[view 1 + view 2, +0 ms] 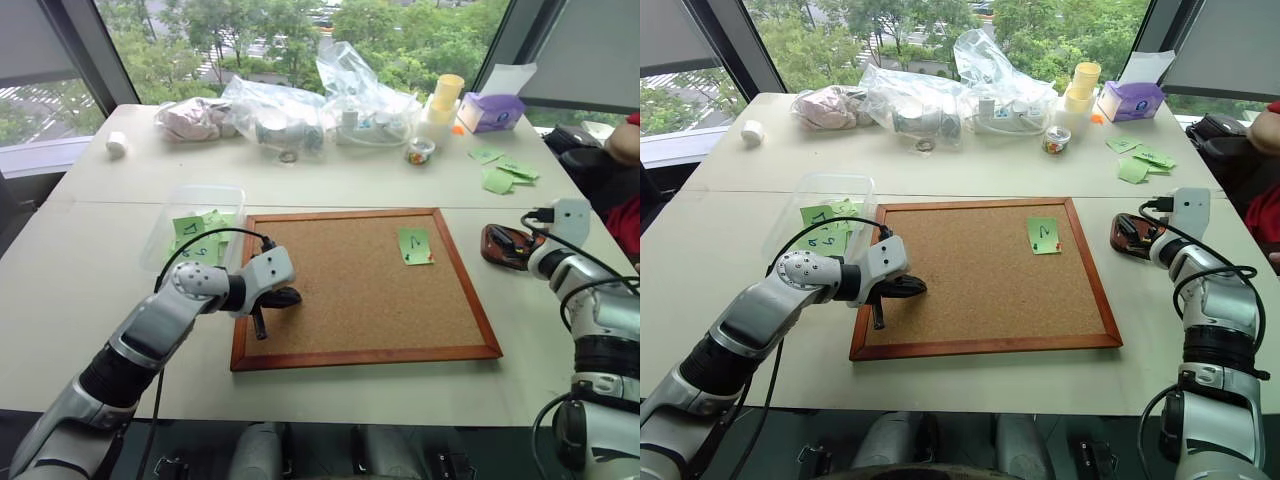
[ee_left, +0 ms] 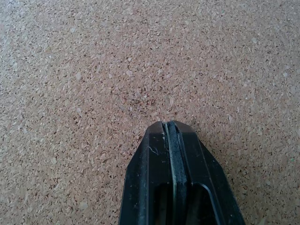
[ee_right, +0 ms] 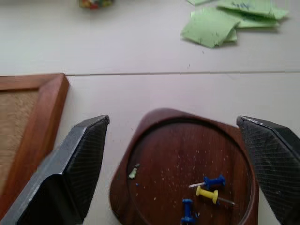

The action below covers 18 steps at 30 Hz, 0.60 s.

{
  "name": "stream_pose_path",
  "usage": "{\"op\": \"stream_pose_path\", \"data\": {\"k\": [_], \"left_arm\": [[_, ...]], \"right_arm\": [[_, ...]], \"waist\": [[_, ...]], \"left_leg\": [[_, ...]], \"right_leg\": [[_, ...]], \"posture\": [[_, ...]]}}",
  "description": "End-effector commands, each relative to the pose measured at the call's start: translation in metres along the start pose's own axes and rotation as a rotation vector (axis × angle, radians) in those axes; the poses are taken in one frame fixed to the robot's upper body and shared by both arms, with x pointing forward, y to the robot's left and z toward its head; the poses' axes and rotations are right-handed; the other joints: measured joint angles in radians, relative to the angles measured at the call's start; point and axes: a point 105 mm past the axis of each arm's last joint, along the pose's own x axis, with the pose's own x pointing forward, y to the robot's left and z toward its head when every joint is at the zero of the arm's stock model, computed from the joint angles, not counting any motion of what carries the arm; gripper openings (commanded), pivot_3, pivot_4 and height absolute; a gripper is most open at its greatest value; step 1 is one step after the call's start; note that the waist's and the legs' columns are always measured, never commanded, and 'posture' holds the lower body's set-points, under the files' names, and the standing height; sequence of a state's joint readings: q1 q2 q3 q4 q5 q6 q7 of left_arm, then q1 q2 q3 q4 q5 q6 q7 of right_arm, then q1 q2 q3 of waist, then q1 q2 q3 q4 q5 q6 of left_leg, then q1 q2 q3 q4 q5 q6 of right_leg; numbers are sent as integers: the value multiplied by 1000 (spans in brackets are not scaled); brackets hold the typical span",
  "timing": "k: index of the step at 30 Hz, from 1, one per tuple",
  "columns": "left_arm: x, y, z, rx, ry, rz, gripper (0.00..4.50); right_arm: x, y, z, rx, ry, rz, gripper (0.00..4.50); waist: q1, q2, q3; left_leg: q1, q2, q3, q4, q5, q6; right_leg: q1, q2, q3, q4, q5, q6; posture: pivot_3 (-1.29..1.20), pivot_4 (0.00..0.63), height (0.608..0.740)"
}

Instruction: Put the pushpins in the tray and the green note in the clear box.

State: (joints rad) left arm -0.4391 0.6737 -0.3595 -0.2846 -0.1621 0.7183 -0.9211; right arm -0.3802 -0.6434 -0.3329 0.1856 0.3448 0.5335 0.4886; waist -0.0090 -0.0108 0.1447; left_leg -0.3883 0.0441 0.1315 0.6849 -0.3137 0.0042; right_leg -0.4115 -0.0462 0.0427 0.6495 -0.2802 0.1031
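Pushpins (image 3: 208,187), blue and yellow, lie in the tray (image 3: 154,154) under the right gripper's (image 3: 180,140) wide-spread fingers; the left gripper (image 2: 172,136) rests pinched together on the corkboard (image 1: 340,300), where the green note (image 1: 415,245) is pinned.

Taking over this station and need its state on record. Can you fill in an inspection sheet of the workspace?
Surface: pale table with a wood-framed corkboard lying on it.
Job's things: green note on the corkboard with pins at its lower edge; three pushpins lie in the tray; clear box holds other green notes.
Clutter: plastic bags, stacked cups, purple tissue box, loose green notes.
Grippers: left hand shut over the corkboard; right hand open above the tray.
Cables: black cable on the left arm.
Surroundings: windows, trees outside.
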Motion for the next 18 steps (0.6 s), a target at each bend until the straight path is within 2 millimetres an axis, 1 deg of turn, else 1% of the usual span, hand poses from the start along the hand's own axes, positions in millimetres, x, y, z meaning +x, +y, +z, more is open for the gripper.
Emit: {"op": "stream_pose_path", "data": {"k": [1, 3, 5, 6, 10, 15, 17, 18], "left_arm": [[6, -5, -9, -17, 32, -21, 0], [6, -4, -9, -16, 33, -21, 0], [6, -4, -9, -14, 33, -22, 0], [7, -4, -8, -11, 33, -23, 0], [7, -4, -8, -9, 33, -26, 0], [7, -4, -9, -14, 36, -23, 0], [7, -5, -10, -16, 37, -22, 0], [7, -5, -10, -17, 37, -21, 0]], "right_arm": [[-10, 52, 11, -64, -38, 240, 4471], [-14, 72, 4, -58, -21, 323, 4471], [-14, 81, -3, -50, -9, 346, 4471], [-13, 83, -5, -41, -6, 343, 4471], [-8, 92, -15, -1, 5, 348, 4471], [-5, 95, -23, 25, 19, 352, 4471], [-3, 94, -25, 29, 23, 343, 3958], [-2, 94, -26, 34, 23, 340, 3561]], "waist": [[0, 0, 0], [-1, 0, 0], [-1, 0, 0], [-1, 0, 0], [0, 0, 0], [0, 0, 0], [0, 0, 0], [0, 0, 0]], "left_leg": [[0, 0, 0, 0, 0, 0], [0, 0, 0, 0, 0, 0], [0, 0, 0, 0, -1, 2], [0, 0, 0, 0, -3, 5], [0, 0, 0, 1, -2, 4], [0, 0, 0, 1, -2, 4], [0, -1, 0, 1, -2, 4], [1, -1, 0, 1, -2, 4]], "right_leg": [[0, 0, 0, 0, 0, 0], [1, 0, 0, 0, 0, 0], [1, 0, 0, 0, 0, 0], [1, 0, 0, 0, 0, 0], [1, 0, 0, 0, 0, 0], [1, 0, 0, 0, 0, 0], [1, 0, 0, 0, 0, 0], [1, 0, 0, 0, 0, 0]], "posture": [[0, 150, 735], [0, 150, 735], [0, 150, 735], [0, 150, 735], [0, 150, 735], [0, 150, 735], [0, 150, 735], [0, 150, 735]]}}
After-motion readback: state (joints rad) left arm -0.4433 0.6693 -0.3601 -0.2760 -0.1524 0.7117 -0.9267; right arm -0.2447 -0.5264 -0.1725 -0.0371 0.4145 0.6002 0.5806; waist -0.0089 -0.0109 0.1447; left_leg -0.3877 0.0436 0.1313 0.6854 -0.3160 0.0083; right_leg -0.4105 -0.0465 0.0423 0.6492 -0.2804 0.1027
